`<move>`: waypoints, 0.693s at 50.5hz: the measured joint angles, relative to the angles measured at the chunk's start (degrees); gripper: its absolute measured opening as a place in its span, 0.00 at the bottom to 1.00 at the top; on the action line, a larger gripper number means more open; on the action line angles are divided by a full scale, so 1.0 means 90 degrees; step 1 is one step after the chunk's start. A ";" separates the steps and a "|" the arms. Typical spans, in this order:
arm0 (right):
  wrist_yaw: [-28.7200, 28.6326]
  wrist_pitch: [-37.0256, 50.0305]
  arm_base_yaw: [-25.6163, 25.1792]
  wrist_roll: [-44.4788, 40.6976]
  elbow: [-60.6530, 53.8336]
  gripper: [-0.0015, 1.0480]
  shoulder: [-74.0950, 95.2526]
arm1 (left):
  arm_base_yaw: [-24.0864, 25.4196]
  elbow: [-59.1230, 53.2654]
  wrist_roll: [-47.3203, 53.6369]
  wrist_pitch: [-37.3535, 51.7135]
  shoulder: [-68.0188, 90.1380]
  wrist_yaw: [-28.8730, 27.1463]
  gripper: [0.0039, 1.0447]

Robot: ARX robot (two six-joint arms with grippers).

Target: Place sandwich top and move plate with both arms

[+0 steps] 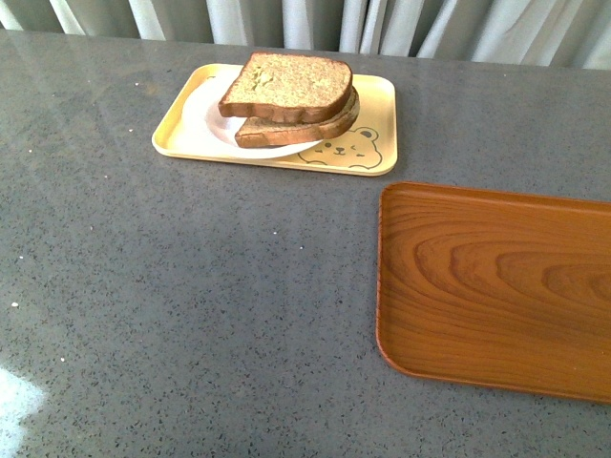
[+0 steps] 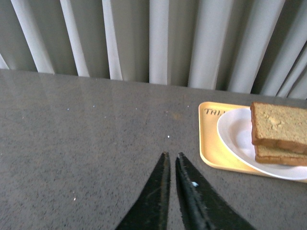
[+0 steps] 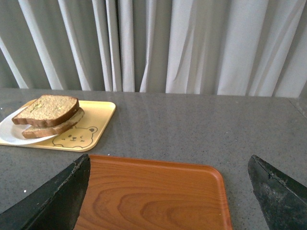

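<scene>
Left gripper (image 2: 171, 155) nearly closed and empty; right gripper (image 3: 168, 167) spread wide above the wooden tray (image 1: 496, 286). Sandwich top (image 1: 286, 86) already caps the lower slice on the white plate (image 1: 205, 119), inside the bear-printed tray (image 1: 372, 95). I should take opposite rims and lift level. Grey speckled counter (image 1: 191, 305), pale curtains (image 3: 192, 43).

Soft, even daylight; shadows are faint. A pale glare patch lies on the table (image 1: 19, 396) at the front view's near-left corner. The wrist views look slightly soft.

A grey speckled table (image 1: 191, 286) bears a yellow bear-printed tray (image 1: 372, 143) and a wooden tray (image 1: 496, 286).
</scene>
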 joint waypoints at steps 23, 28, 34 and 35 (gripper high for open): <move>0.0000 0.0000 0.0002 0.0000 0.0000 0.91 0.0000 | -0.0503 -0.0894 0.0080 -0.1741 -0.2759 -0.0495 0.01; 0.0000 0.0000 0.0000 0.0000 0.0000 0.91 0.0000 | -0.0503 -0.0988 0.0080 -0.2067 -0.3164 -0.0498 0.01; 0.0000 0.0000 0.0000 0.0000 0.0000 0.91 0.0000 | -0.0503 -0.1081 0.0080 -0.2480 -0.3684 -0.0495 0.01; 0.0000 0.0000 0.0000 0.0000 0.0000 0.91 0.0000 | -0.0503 -0.1098 0.0080 -0.2565 -0.3791 -0.0495 0.01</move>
